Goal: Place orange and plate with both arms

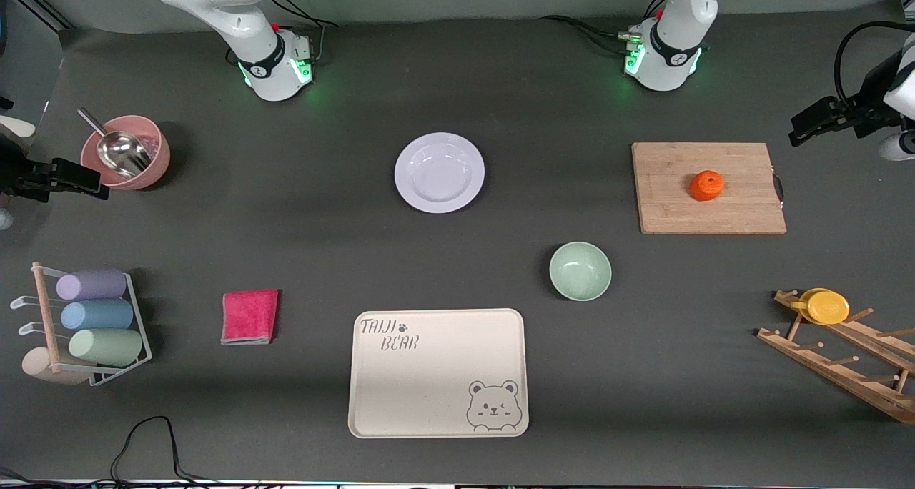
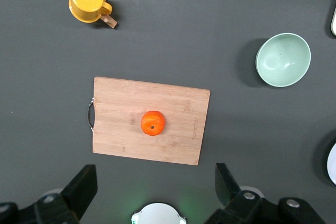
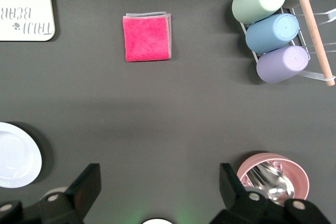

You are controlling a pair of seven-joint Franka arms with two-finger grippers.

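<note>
The orange point(image 1: 706, 185) sits on a wooden cutting board point(image 1: 743, 210) toward the left arm's end of the table. It also shows in the left wrist view point(image 2: 153, 123). The white plate point(image 1: 439, 172) lies on the mat mid-table, and its edge shows in the right wrist view point(image 3: 16, 156). My left gripper point(image 2: 155, 178) is open and empty, high over the mat between its base and the board. My right gripper point(image 3: 159, 178) is open and empty, high over bare mat between the plate and a pink bowl.
A green bowl point(image 1: 580, 270) and a cream bear-print tray point(image 1: 438, 372) lie nearer the front camera than the plate. A pink cloth point(image 1: 249, 317), a cup rack point(image 1: 89, 324) and a pink bowl with a scoop point(image 1: 125, 151) are at the right arm's end. A wooden rack holds a yellow cup point(image 1: 826, 306).
</note>
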